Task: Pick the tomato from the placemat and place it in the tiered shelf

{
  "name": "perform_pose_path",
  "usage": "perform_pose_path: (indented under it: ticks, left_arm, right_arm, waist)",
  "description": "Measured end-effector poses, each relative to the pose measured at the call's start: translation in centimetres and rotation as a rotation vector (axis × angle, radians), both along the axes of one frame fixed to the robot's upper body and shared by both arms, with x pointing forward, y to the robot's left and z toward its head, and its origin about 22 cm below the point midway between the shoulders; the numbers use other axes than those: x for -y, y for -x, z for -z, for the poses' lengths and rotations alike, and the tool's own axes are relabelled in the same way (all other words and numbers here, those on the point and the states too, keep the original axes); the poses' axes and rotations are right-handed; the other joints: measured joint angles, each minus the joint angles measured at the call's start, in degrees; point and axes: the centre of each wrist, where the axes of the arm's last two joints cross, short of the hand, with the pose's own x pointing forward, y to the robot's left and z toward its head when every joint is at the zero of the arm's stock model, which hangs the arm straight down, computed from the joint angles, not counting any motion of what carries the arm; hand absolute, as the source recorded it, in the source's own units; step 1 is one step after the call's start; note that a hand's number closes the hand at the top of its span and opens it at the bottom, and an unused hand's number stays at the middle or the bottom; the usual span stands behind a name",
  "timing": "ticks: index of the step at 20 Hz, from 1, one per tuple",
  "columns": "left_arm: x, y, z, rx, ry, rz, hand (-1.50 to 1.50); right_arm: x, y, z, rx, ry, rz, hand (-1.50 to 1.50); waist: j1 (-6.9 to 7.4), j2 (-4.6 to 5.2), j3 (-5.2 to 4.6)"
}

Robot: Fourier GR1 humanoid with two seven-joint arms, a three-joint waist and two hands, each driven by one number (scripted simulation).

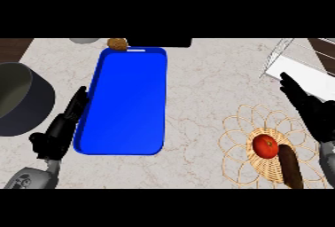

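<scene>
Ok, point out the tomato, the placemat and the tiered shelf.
tomato [265,146], head view, middle of its red skin.
placemat [237,125], head view, looped woven rim at upper left.
tiered shelf [307,76], head view, its white tier surface.

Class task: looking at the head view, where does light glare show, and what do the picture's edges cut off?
Head view: no sheen shows across the blue tray; the dark pot is cropped at the left edge, the wire shelf at the right; the tomato shows a small highlight.
</scene>
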Motion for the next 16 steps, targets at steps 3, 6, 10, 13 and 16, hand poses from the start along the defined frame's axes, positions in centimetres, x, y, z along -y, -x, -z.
perform_pose_path:
  ticks: [3,6,10,13,16]
  left_arm:
    - [0.5,-0.4,-0.2,0.0,0.001,-0.004,0.0]
    - [1.6,-1.2,-1.2,0.021,-0.014,-0.008,0.0]
    - [2.1,-1.2,-1.1,0.016,0.0,-0.006,0.0]
    - [3.1,-1.4,-0.9,0.005,0.004,0.006,0.0]
    - [4.0,-1.8,-0.7,-0.005,-0.001,0.008,0.0]
  right_arm:
    - [1.5,-0.4,0.1,0.008,-0.091,0.018,-1.5]
    - [4.2,-0.8,-0.2,0.018,-0.252,0.055,-1.5]
    - [5.9,0.6,2.0,-0.01,-0.293,0.226,1.5]
    - [7.0,2.2,4.7,0.01,-0.181,0.427,-1.5]
    - [7.0,3.7,8.0,0.085,-0.221,0.576,-1.5]
  waist:
    - [-0.49,-0.13,0.02]
    - [-0.9,-0.17,0.08]
    - [-2.39,0.25,0.51]
    - [-2.04,0.26,0.27]
    - [-1.79,0.15,0.24]
